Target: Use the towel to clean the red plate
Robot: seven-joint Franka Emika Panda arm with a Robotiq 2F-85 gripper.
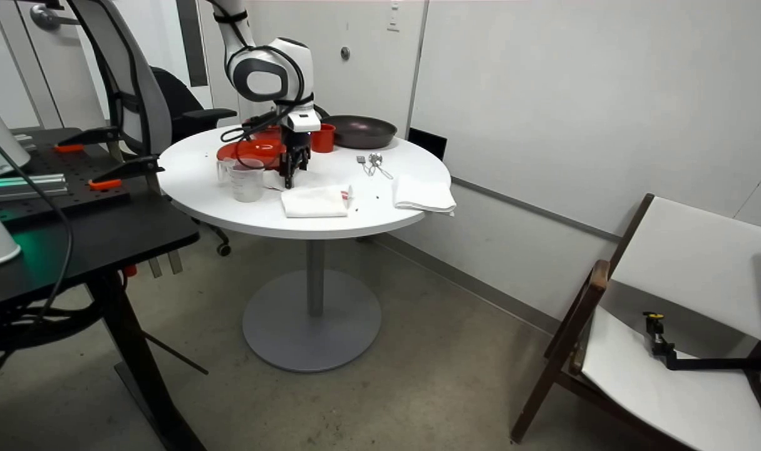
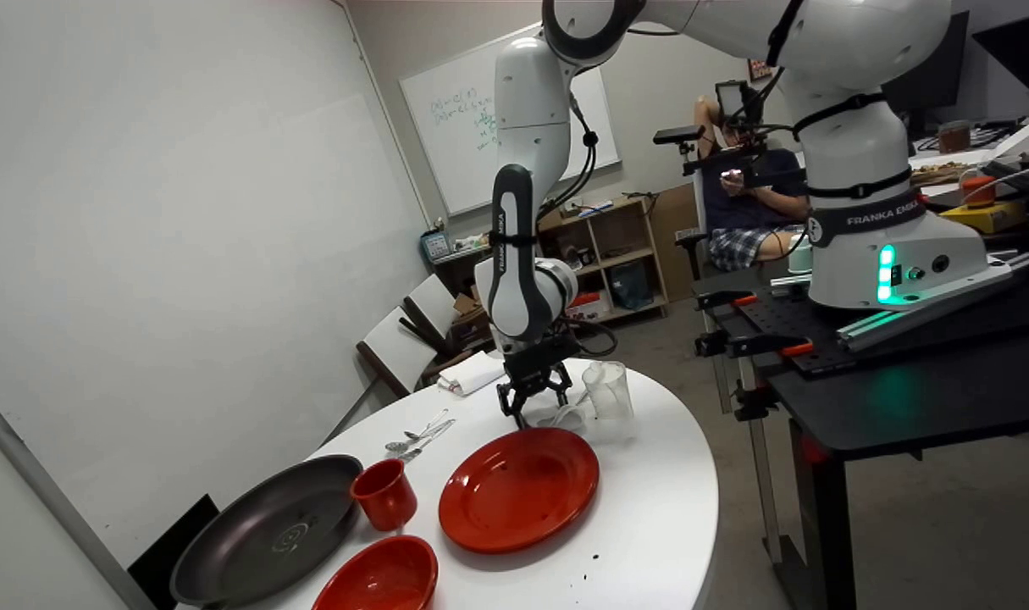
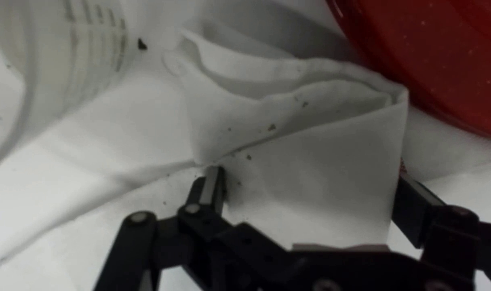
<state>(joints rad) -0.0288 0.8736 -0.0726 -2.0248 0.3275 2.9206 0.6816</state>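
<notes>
Spread wide, the end effector (image 3: pixel 310 173) is seen low over the towel (image 3: pixel 318 157), with one finger on each side of a folded part, and nothing is gripped. It cannot be told whether the towel is touched. The towel is laid on the tabletop (image 2: pixel 650 521), just beside the red plate (image 2: pixel 518 490), which is not being wiped. If just the top fold is pinched, the towel could be dropped on the way up. If the fingers are set too low, the tabletop could be bumped. The clear cup (image 1: pixel 247 181) is placed near, so it could be knocked over by a wide swing. Dark bits (image 3: pixel 272 127) are seen on the towel, and the plate could be made dirtier by them. If it is pushed too hard, the plate could be slid into the red bowl (image 2: pixel 383 578).
</notes>
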